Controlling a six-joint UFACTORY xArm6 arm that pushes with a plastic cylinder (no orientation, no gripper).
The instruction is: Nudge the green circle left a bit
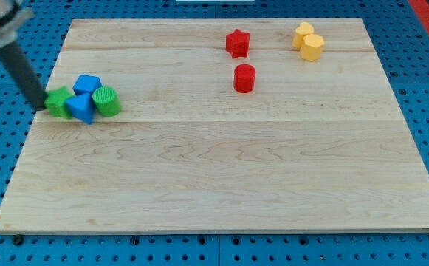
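The green circle (107,101) is a ridged green cylinder at the view's left, on the right end of a tight cluster. It touches a blue triangle-like block (81,107). A blue cube (87,84) sits just above them and a green star (58,101) is at the cluster's left end. My tip (40,106) is at the lower end of the dark rod, touching the left side of the green star, on the far side of the cluster from the green circle.
A red star (237,43) and a red cylinder (244,77) sit at the view's top middle. Two yellow blocks (309,41) sit together at the top right. The wooden board (221,185) lies on a blue pegboard.
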